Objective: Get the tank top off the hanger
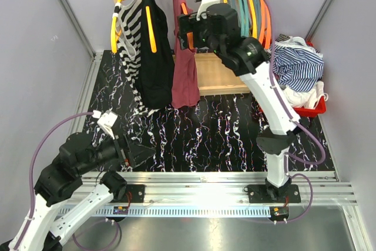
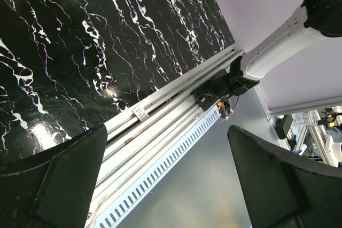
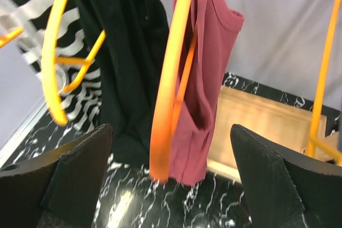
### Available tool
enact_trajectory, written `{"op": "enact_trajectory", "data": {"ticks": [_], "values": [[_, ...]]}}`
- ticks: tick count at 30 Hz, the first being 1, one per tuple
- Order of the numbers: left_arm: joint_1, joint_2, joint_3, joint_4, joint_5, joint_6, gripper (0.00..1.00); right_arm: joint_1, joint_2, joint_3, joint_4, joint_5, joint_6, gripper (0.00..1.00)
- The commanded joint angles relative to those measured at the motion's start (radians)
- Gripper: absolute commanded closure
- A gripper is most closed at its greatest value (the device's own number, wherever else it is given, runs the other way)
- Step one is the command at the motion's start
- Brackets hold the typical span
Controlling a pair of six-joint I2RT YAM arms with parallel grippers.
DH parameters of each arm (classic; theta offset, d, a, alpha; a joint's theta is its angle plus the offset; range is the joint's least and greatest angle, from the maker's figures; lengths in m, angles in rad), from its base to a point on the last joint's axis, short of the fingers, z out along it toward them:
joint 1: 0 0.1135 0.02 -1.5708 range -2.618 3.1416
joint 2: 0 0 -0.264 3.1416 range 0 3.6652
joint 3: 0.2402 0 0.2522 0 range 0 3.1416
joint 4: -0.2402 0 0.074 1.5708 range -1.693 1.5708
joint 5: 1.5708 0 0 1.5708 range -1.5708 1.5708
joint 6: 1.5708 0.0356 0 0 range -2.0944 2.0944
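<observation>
Jaws spread wide, the left gripper [image 1: 136,154] is held well above the near edge of the black marbled table [image 1: 223,133], just beyond the aluminium rail [image 1: 205,183] that carries both arm bases; it grips nothing. Farther back, the right gripper [image 1: 184,32] is raised to hanger height, its fingers also wide apart and closed on nothing. It faces the edge of the orange hanger [image 3: 168,94], which carries the maroon tank top [image 1: 185,77] on the wooden rack [image 1: 217,74]. A black garment [image 1: 154,69] and a striped one [image 1: 130,33] hang to the left. At far right, a red basket [image 1: 308,110] holds heaped clothes.
</observation>
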Motion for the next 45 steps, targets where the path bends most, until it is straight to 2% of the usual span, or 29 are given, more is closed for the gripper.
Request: {"op": "enact_trajectory", "data": {"ticks": [1, 5, 8, 12, 13, 15, 16, 20, 26, 30, 32, 36, 38, 41, 45], "values": [[0.000, -0.019, 0.016, 0.020, -0.028, -0.022, 0.01, 0.011, 0.052, 0.063, 0.095, 0.085, -0.023, 0.02], [0.000, -0.019, 0.019, 0.017, -0.040, -0.026, 0.01, 0.011, 0.112, 0.069, 0.133, 0.183, -0.029, 0.07], [0.000, -0.014, 0.027, 0.020, -0.048, -0.031, 0.01, 0.010, 0.175, 0.098, 0.127, 0.201, -0.037, 0.15], [0.000, -0.021, 0.030, 0.018, -0.060, -0.039, 0.01, 0.011, 0.172, 0.085, 0.176, 0.207, -0.046, 0.45], [0.000, -0.022, 0.027, 0.018, -0.060, -0.043, 0.01, 0.008, 0.166, 0.075, 0.188, 0.217, -0.049, 0.68], [0.000, -0.028, 0.022, 0.021, -0.062, -0.049, 0.01, 0.011, 0.144, 0.065, 0.227, 0.247, -0.063, 0.86], [0.000, -0.031, 0.021, 0.023, -0.062, -0.057, 0.01, 0.011, 0.138, 0.060, 0.239, 0.257, -0.063, 1.00], [0.000, -0.040, 0.015, 0.029, -0.068, -0.069, 0.01, 0.010, 0.088, 0.026, 0.268, 0.284, -0.114, 1.00], [0.000, -0.045, 0.012, 0.036, -0.071, -0.071, 0.01, 0.010, -0.036, -0.104, 0.360, 0.221, -0.085, 1.00], [0.000, -0.039, 0.016, 0.039, -0.079, -0.066, 0.01, -0.012, -0.141, -0.297, 0.564, 0.146, -0.039, 1.00], [0.000, -0.039, 0.018, 0.040, -0.080, -0.063, 0.01, -0.033, -0.161, -0.317, 0.612, 0.080, 0.013, 1.00], [0.000, -0.036, 0.027, 0.033, -0.080, -0.057, 0.01, -0.062, -0.117, -0.187, 0.515, 0.060, 0.050, 1.00], [0.000, -0.031, 0.032, 0.030, -0.083, -0.052, 0.01, -0.061, -0.133, -0.188, 0.488, 0.053, 0.050, 1.00], [0.000, -0.028, 0.038, 0.027, -0.086, -0.049, 0.01, -0.061, -0.202, -0.273, 0.475, 0.027, 0.061, 1.00], [0.000, -0.007, 0.062, 0.036, -0.088, -0.037, 0.01, -0.062, -0.314, -0.462, 0.461, 0.014, 0.076, 1.00]]}}
